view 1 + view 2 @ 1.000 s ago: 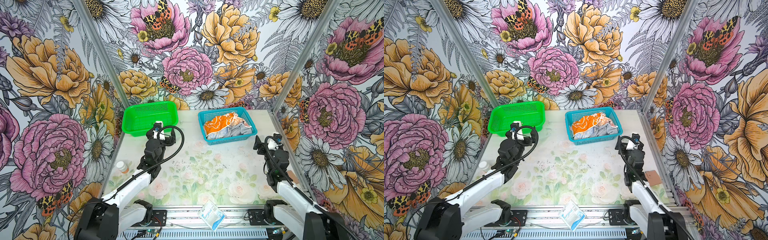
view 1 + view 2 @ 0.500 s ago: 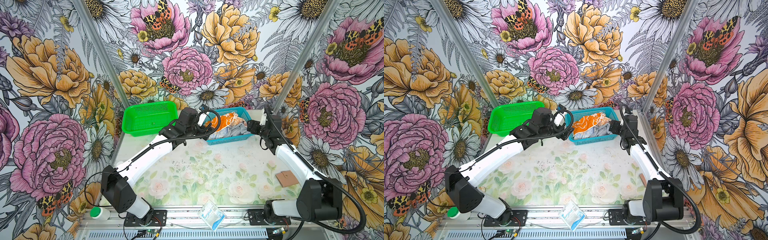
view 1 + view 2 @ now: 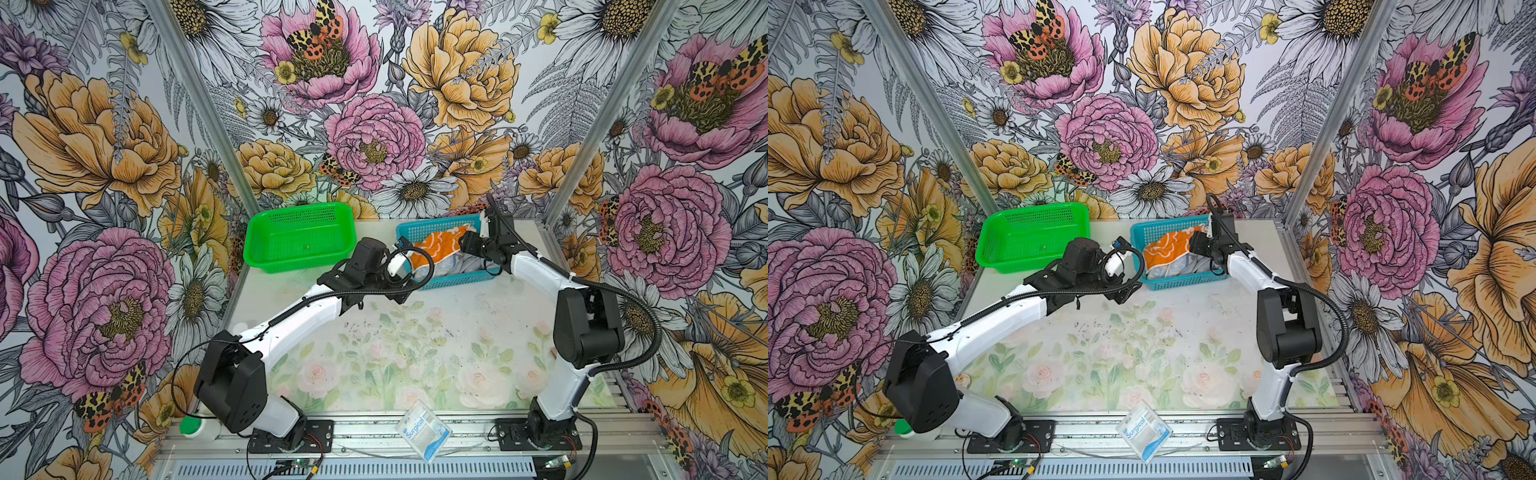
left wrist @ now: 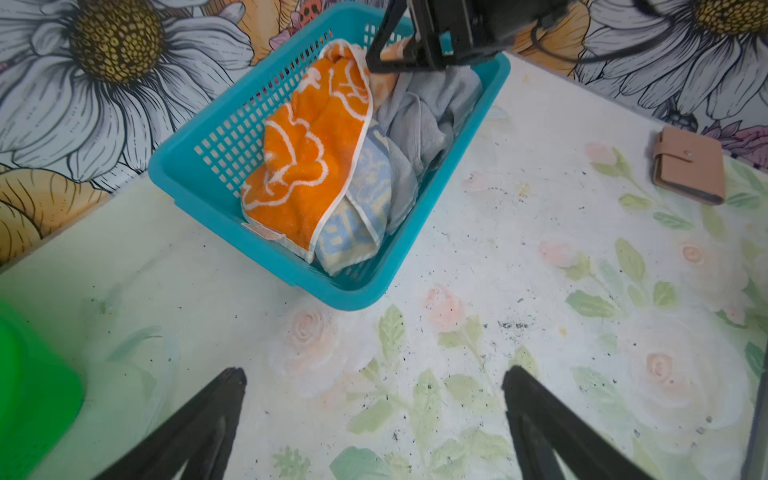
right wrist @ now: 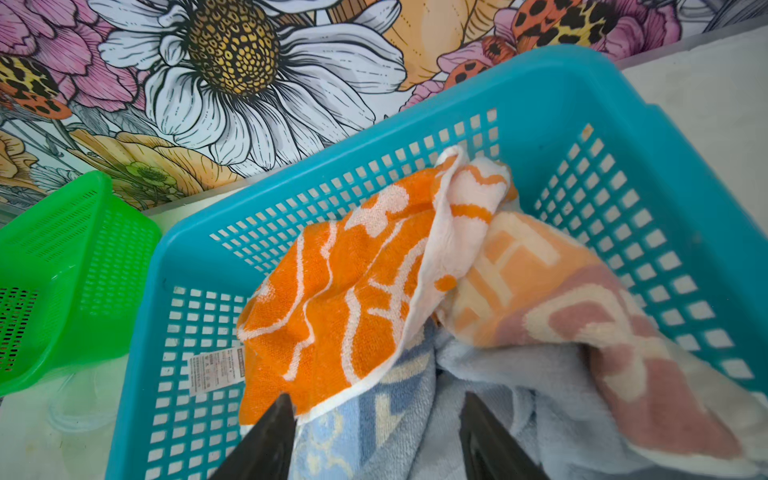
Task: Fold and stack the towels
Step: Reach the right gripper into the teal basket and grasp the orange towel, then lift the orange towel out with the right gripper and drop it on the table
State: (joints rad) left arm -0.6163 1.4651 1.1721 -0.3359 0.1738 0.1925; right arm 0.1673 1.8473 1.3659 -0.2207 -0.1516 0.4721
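Right wrist view: the right gripper [image 5: 376,399] hangs inside the blue basket [image 5: 540,87], directly over the heap of three towels. Its jaws stand apart with a gap between them, astride a blue-printed fold of the lettered towel [image 5: 540,286], and nothing looks pinched. The orange towel [image 5: 340,299] lies straight ahead of the fingertips and stretches away toward the basket's far wall. The grey towel [image 5: 498,374] is bunched underneath.

Left wrist view: the left gripper [image 4: 374,372] hovers over the bare table [image 4: 519,249], jaws spread wide and holding nothing. The basket sits ahead of it, corner-on and apart from the fingertips. The orange towel runs lengthwise down the basket, from the end under the right gripper to the corner nearest the left one. It is draped over the lettered towel, with the grey one alongside.

In both top views the blue basket stands at the back of the table, just right of the green basket [image 3: 299,262]. The right gripper reaches in from the right-hand side, while the left stops outside the near left corner. The right arm is plainly the nearer, so the first pick looks to be its own, with the orange towel's long axis in line with its reach
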